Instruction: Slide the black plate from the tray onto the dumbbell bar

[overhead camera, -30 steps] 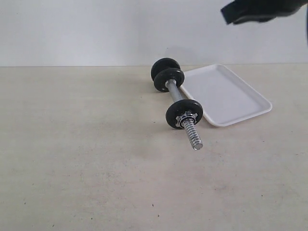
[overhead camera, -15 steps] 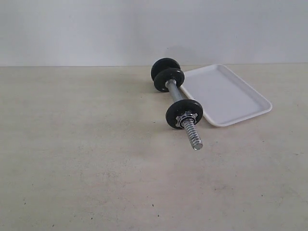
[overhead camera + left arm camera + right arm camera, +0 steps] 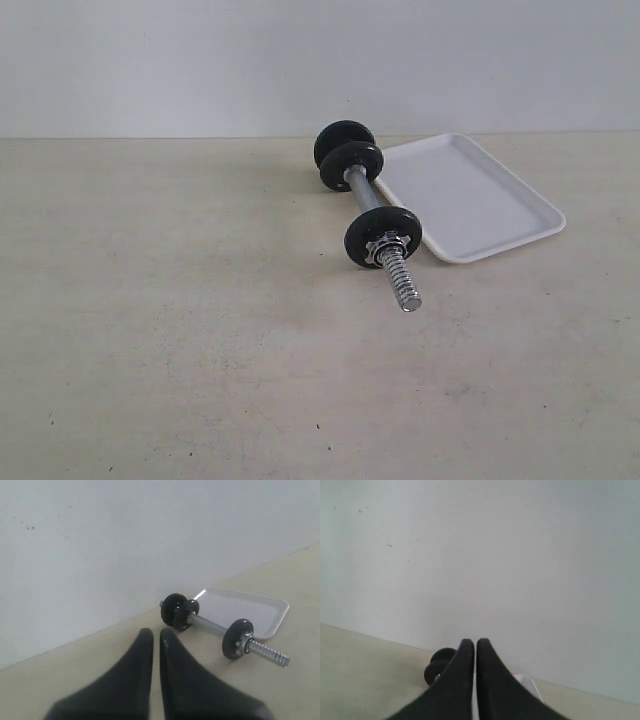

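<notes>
The dumbbell bar [image 3: 364,195] lies on the table beside the tray [image 3: 470,195], which holds nothing. One black plate [image 3: 383,236] sits on the bar's near part, with a chrome star nut [image 3: 385,245] against it and bare thread [image 3: 400,280] beyond. Two more black discs [image 3: 350,165] sit at the far end. Neither gripper shows in the exterior view. In the left wrist view my left gripper [image 3: 156,635] is shut and empty, well back from the bar [image 3: 210,626]. My right gripper [image 3: 474,645] is shut and empty, raised, with the far discs [image 3: 440,665] beyond it.
A plain pale wall [image 3: 200,60] rises behind the beige table [image 3: 180,330]. The tray's corner [image 3: 527,685] peeks out beside my right fingers.
A second ago my right gripper showed at the top right of the exterior view; it has since left that view. The dumbbell and tray have not moved.
</notes>
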You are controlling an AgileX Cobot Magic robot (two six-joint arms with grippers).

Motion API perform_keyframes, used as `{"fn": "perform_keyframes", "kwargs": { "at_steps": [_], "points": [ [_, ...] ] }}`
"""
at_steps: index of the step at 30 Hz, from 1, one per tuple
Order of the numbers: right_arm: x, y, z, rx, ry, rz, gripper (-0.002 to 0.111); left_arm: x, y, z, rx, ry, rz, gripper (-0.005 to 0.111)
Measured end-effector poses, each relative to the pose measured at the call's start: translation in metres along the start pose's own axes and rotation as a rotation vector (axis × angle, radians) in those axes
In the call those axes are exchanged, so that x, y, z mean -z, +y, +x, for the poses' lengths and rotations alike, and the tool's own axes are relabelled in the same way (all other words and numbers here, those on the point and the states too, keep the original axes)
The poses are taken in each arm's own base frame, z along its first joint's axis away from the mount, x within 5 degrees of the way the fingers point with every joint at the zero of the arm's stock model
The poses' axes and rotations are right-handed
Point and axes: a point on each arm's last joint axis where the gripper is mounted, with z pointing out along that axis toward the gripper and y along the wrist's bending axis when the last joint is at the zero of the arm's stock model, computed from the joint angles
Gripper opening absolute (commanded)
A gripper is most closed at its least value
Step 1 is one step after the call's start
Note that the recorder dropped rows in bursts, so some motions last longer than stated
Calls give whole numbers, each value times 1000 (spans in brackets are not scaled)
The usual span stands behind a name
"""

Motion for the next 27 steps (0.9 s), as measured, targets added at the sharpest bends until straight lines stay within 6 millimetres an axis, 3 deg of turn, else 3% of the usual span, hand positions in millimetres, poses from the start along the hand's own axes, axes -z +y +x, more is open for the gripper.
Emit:
{"fn": "perform_keyframes", "kwargs": {
  "at_steps": [4, 8, 18, 27],
  "points": [
    [3, 1, 37, 29, 0, 25, 0, -2, -3, 37, 17, 29, -20, 4],
    [7, -5, 55, -3, -15, 109, 0, -4, -4, 62, 24, 39, -43, 4],
    [19, -35, 74, -104, 19, 468, 0, -4, 8, 76, 95, -112, -207, 4],
    [22, -38, 78, -125, 62, 513, 0, -14, 18, 93, -29, 70, -323, 4]
  ]
}}
